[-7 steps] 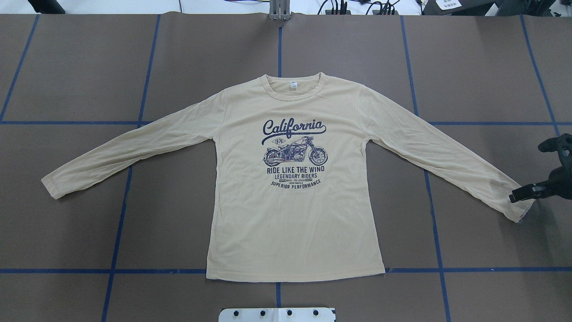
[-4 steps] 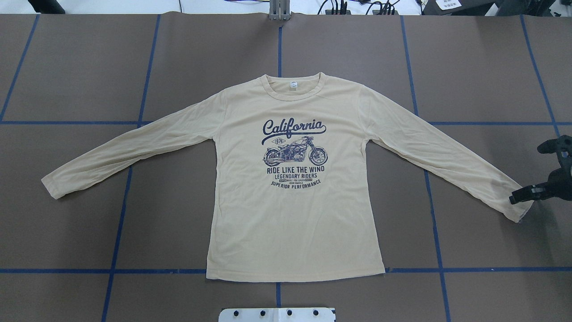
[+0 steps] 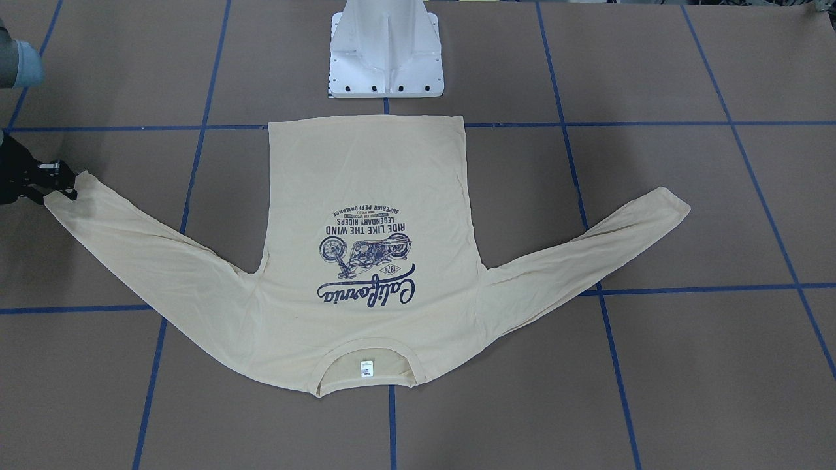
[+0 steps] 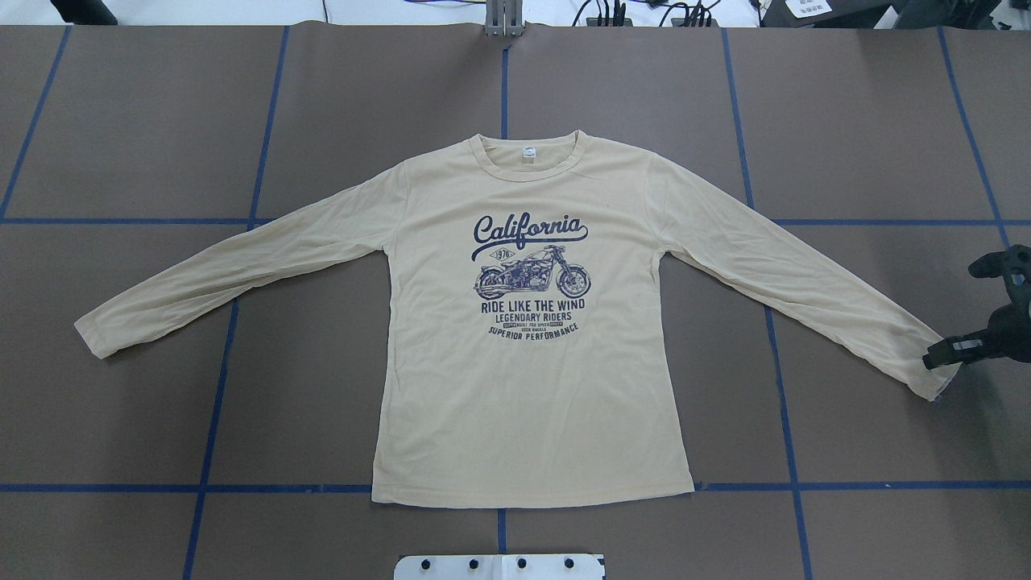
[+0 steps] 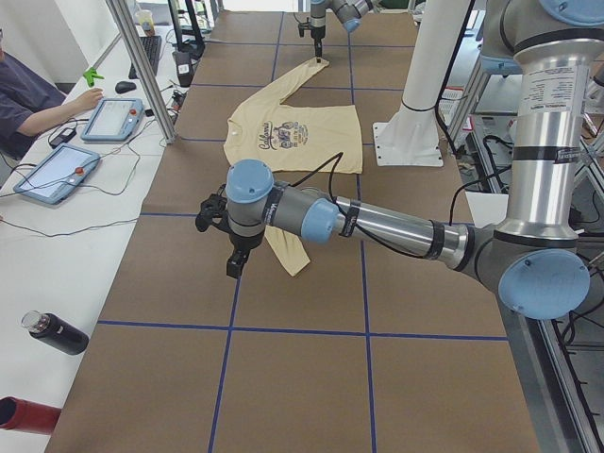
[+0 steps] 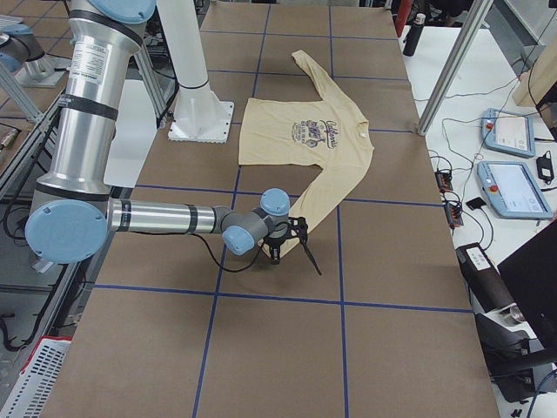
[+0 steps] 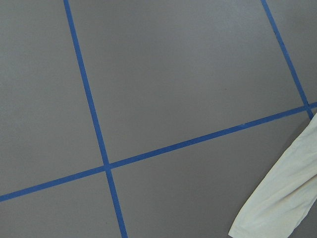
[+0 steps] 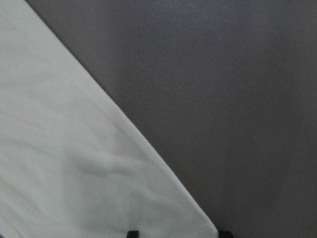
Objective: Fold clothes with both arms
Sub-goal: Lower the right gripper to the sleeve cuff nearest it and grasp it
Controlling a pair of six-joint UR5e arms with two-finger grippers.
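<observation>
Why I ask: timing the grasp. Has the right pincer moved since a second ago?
Hardly: the right pincer has stayed about where it was, only its fingers are closing.

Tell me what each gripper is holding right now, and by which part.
Nothing is held yet. The right gripper stands with fingers apart at a sleeve cuff of the shirt; the left gripper hangs clear of the other cuff.

Right gripper (image 3: 62, 183) cut off at frame edge, left gripper (image 5: 233, 266) opening unreadable, 2 tiny print lines on shirt (image 4: 523, 403) illegible
</observation>
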